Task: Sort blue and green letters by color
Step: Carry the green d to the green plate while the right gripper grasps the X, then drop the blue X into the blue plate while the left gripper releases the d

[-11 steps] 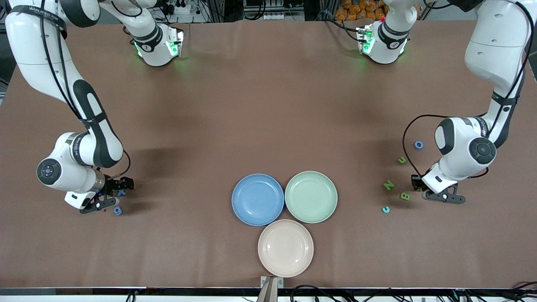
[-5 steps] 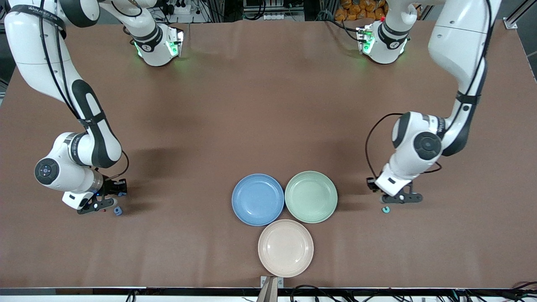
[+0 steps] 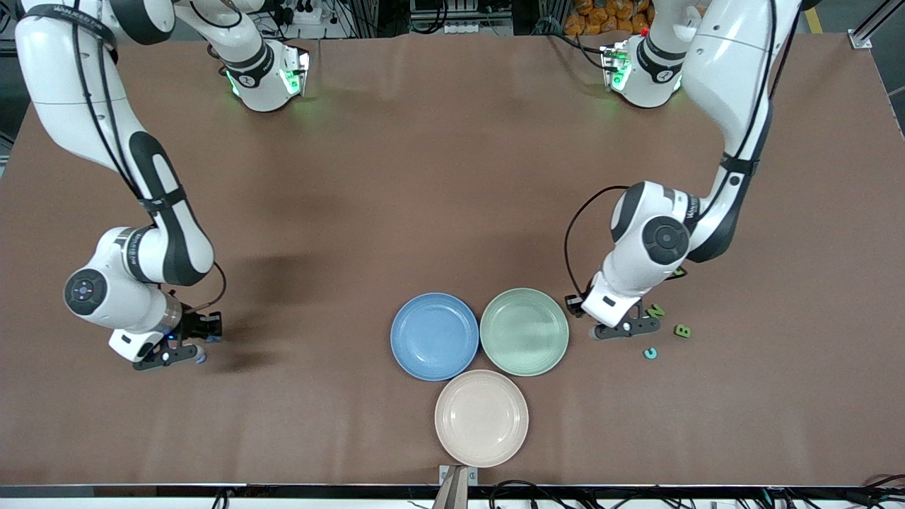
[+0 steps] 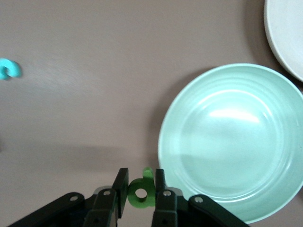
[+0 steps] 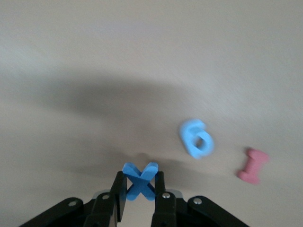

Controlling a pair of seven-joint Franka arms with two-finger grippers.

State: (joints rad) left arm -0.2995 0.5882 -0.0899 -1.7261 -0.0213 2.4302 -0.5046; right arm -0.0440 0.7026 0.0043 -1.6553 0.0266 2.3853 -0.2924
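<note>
Carrying is the step in hand for both arms. Lowest in the front frame sits the pink plate, bare, with the blue plate and green plate just above it, touching side by side, both bare too. At lower left of the frame the right gripper is clamped on a blue X, low over the table near a blue 6 and a pink piece. At centre right the left gripper pinches a green letter just beside the green plate's rim. A teal letter, a green B and a green N lie by it. Next, I judge, each arm needs to travel over its matching plate and release.
</note>
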